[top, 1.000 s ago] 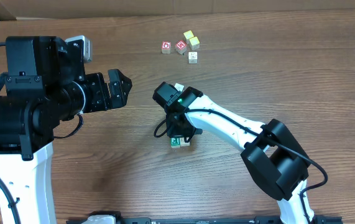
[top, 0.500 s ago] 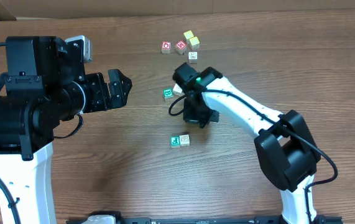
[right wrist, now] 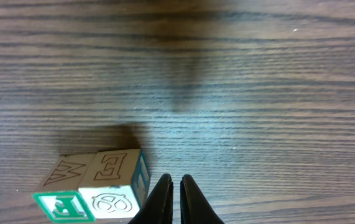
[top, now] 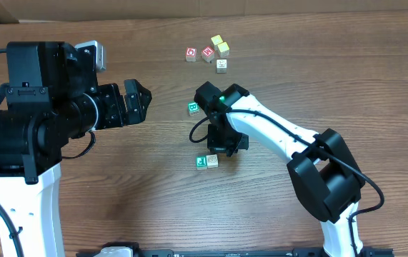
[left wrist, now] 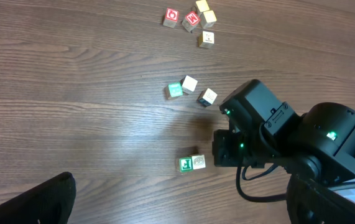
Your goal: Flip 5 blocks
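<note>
- Right gripper (right wrist: 176, 186): fingers pressed together, holding nothing. The tips hang just beside the block pair (right wrist: 96, 186).
- Left gripper (top: 141, 102): spread wide, empty, well apart from the blocks.
- Green block (top: 193, 108) sits mid-table (top: 146, 200); some others lie farther up (near the red cubes (top: 191, 54)).
- Risk: the closed tips may shove both cubes at once — smooth printed wood on smooth grain slides rather than tips.
- Risk: the tiny square edges give little purchase, so a skid is likely.
</note>
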`<state>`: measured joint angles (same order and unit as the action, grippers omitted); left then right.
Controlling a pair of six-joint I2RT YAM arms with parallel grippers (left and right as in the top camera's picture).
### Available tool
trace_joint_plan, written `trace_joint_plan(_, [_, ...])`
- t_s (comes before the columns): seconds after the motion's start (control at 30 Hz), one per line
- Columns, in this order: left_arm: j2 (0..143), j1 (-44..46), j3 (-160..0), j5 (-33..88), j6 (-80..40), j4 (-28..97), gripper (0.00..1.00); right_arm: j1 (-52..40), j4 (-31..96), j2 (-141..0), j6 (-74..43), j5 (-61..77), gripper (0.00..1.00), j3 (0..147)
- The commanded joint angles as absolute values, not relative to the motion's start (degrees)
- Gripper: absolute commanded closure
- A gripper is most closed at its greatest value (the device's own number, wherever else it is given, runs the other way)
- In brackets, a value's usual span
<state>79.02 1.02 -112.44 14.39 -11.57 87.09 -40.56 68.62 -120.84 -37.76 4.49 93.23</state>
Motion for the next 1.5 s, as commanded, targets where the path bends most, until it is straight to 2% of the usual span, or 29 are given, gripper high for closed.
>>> trace_joint_plan(0.0, [78.7,0.7,-113.5,14.6,-10.9,87.0,0.0,-41.7,68.7,-120.5,-38.2,4.8,0.92,92.9])
trace_joint_plan(0.43, [78.7,0.7,-113.5,14.6,-10.9,87.0,0.0,-45.4,69.2,-120.5,-39.2,4.1,0.92,92.9])
trace_joint_plan(0.57, [78.7,0.7,-113.5,14.6,-10.9,87.0,0.0,-45.4,69.3,-120.5,-39.2,0.6,0.92,92.9])
trace_joint_plan(1.47, [78.7,0.7,-113.5,14.6,-10.9,87.0,0.0,-45.3,67.5,-120.4,-39.2,3.4,0.96,90.3])
